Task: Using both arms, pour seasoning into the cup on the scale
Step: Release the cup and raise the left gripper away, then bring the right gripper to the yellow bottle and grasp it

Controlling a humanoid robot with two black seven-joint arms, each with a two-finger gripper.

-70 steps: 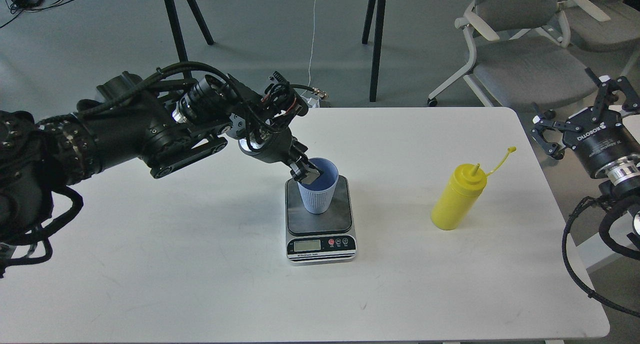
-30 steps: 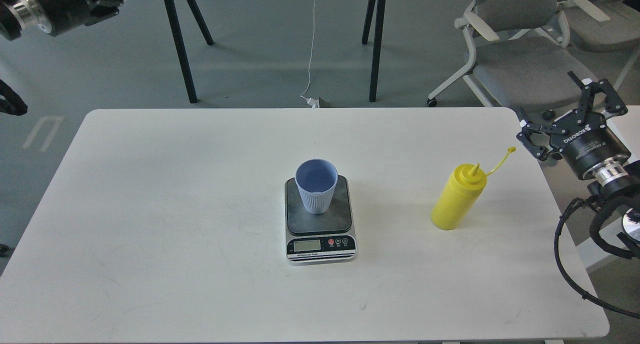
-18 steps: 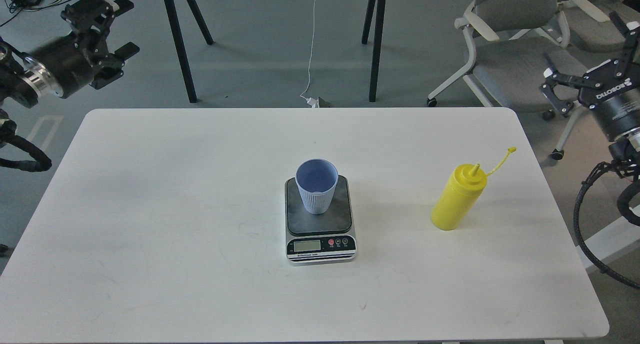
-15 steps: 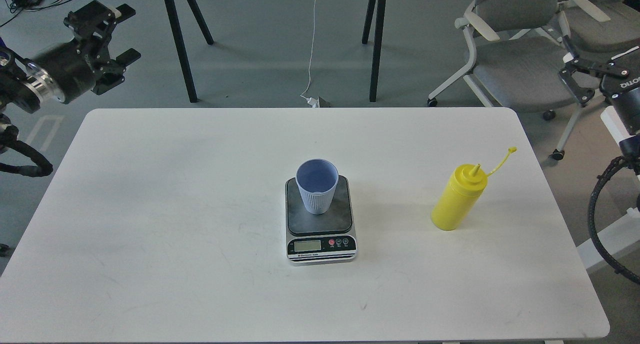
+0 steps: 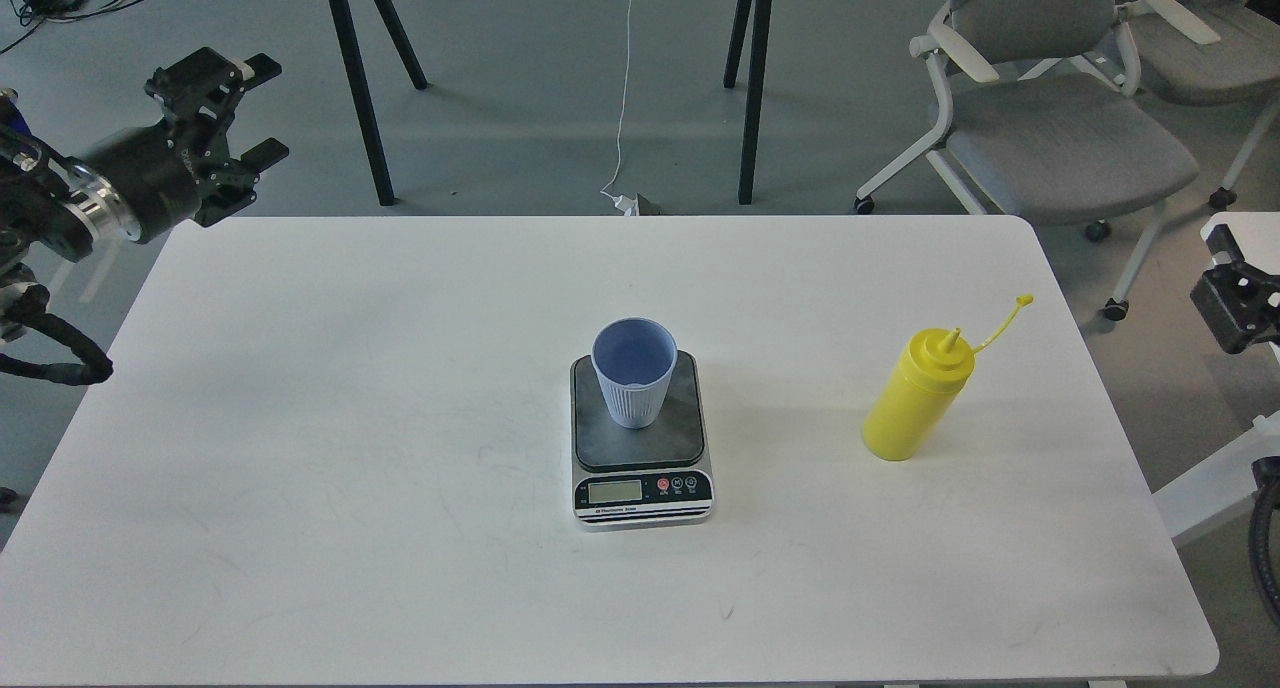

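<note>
Now seasoning bottle upright right of scale; right arm side nearer, its gripper partly seen. Left gripper spread wide, empty, far left of scale.

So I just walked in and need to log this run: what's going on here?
Nothing is being handled right now. The cup stands upright on the scale, and the yellow seasoning bottle stands untouched on the table to its right, cap off the nozzle. The left hand hovers open off the table's far left corner; the right hand is partly in view.
</note>
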